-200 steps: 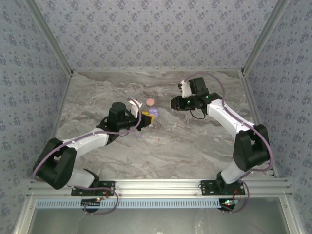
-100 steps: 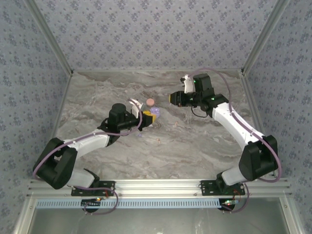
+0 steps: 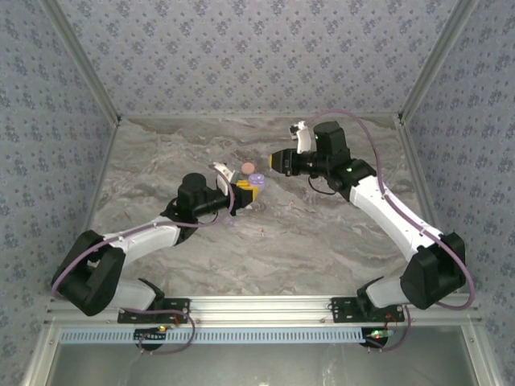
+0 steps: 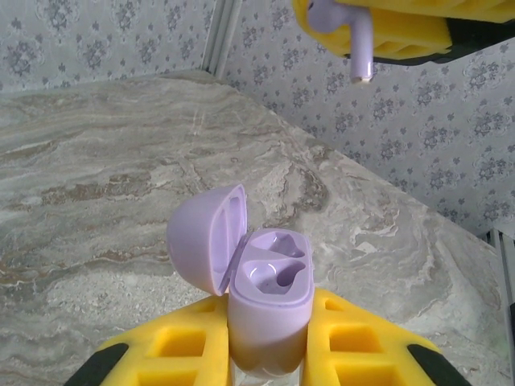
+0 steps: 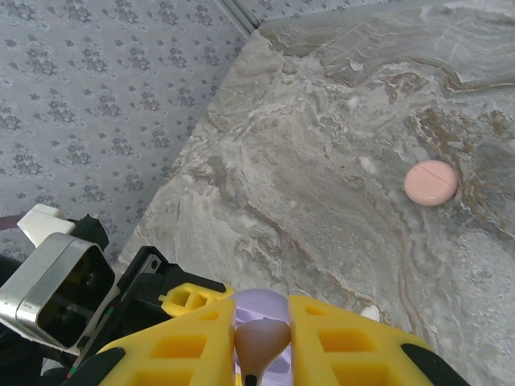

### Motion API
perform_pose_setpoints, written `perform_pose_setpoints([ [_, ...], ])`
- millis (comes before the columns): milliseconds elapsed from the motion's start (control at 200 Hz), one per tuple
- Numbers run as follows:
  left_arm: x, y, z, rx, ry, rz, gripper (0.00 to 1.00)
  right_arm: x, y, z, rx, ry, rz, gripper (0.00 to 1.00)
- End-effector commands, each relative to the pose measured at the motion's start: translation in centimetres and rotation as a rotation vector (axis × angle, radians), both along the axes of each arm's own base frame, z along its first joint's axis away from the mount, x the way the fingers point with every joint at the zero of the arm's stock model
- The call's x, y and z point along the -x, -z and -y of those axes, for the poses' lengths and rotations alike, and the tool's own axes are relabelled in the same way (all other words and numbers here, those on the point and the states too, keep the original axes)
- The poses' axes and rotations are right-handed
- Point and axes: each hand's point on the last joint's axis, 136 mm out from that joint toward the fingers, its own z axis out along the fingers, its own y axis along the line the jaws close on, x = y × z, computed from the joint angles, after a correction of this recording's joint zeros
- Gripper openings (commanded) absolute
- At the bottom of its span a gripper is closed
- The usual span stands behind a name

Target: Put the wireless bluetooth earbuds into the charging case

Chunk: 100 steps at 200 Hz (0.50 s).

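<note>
- The marbled worktop [image 3: 161, 161] takes up the middle of the top view, with patterned walls on three sides.
- The left hand [image 3: 244, 191] sits just left of centre in that view. Its yellow fingers [image 4: 185, 346] are clenched on the case.
- The right hand [image 3: 276, 162] is just up and right of the left hand. It is closed, grasping the lilac earbud between its yellow pads [image 4: 402, 32].
- The case [image 4: 269, 289] is lilac and stands upright at the bottom centre of the left wrist view. Its lid is tipped open to the left and both sockets are bare.
- The pink disc [image 5: 431, 182] lies flat on the worktop at the right of the right wrist view, well apart from both hands.
- The lilac earbud [image 4: 358, 40] is at the top right of the left wrist view. Its stem points down, above the open case and clear of it.
- A loose lilac earbud [image 3: 229, 223] lies on the worktop just below the left hand.
- A pink earbud [image 3: 260, 233] and a second pink earbud [image 3: 290, 205] lie near the centre, too small to make out in detail.
</note>
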Motion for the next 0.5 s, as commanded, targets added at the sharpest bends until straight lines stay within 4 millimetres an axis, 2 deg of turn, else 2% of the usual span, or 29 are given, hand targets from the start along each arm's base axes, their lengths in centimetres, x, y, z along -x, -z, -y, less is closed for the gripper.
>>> perform_pose_setpoints([
  [0, 0.1, -2.7, -0.2, 0.064, -0.022, 0.088, 0.2, 0.0, -2.0, -0.4, -0.044, 0.026, 0.055, 0.24],
  [5, 0.1, -2.7, -0.2, 0.064, -0.024, 0.089, 0.2, 0.1, -2.1, -0.4, -0.046, 0.027, 0.056, 0.24],
  [15, 0.1, -2.9, -0.2, 0.067, -0.024, 0.092, 0.2, 0.2, -0.9, -0.3, -0.034, 0.028, 0.036, 0.24],
  [30, 0.1, -2.9, -0.3, 0.069, -0.025, 0.094, 0.2, 0.3, -0.7, -0.4, -0.034, 0.029, 0.035, 0.24],
  [300, 0.3, -4.4, -0.3, 0.104, -0.036, 0.121, 0.2, 1.0, -1.2, -1.2, -0.067, 0.013, 0.084, 0.24],
  [495, 0.5, -4.7, 0.3, 0.106, -0.027, 0.12, 0.2, 1.4, -1.1, -1.6, -0.065, 0.0, 0.089, 0.24],
])
